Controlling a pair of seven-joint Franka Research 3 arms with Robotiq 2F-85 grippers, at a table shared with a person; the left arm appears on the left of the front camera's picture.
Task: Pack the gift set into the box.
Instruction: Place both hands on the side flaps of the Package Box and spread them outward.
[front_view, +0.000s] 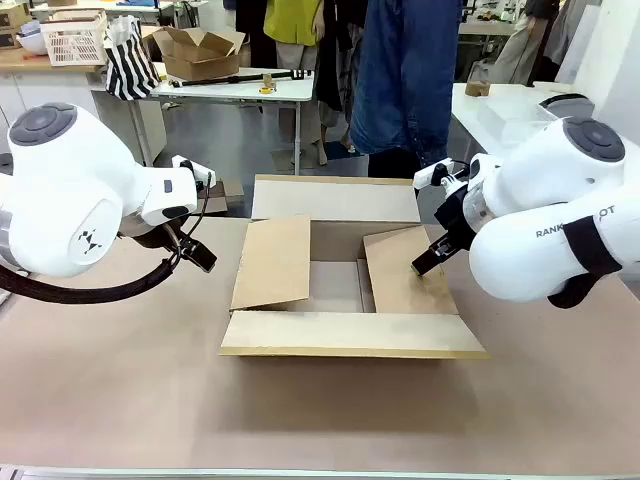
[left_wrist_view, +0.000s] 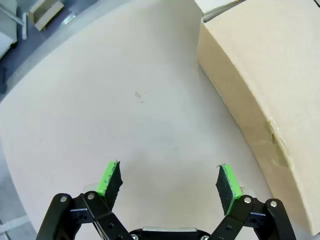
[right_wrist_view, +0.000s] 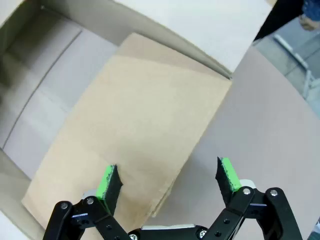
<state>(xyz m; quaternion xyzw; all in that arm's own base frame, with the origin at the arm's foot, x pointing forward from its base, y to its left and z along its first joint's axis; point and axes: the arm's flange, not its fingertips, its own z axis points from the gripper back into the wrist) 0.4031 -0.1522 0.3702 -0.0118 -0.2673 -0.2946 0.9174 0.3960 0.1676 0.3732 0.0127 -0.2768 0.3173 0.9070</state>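
The box (front_view: 350, 335) is a large brown carton standing open in the middle of the table, its front and back flaps spread flat. Its left flap (front_view: 272, 262) and right flap (front_view: 405, 270) lean inward over the bare bottom. My left gripper (front_view: 200, 257) hovers left of the box. In the left wrist view the left gripper (left_wrist_view: 170, 182) is open over bare table, with the box wall (left_wrist_view: 265, 75) to its side. My right gripper (front_view: 425, 265) hangs over the right flap. In the right wrist view the right gripper (right_wrist_view: 170, 182) is open, straddling the edge of that flap (right_wrist_view: 135, 125). The gift set is out of view.
A person in a long denim garment (front_view: 405, 80) stands at the far side of the table (front_view: 120, 400). Behind, another table carries a smaller ragged carton (front_view: 200, 52), with a striped bag (front_view: 130, 60) and a white basket (front_view: 75, 38) off to the left of that table.
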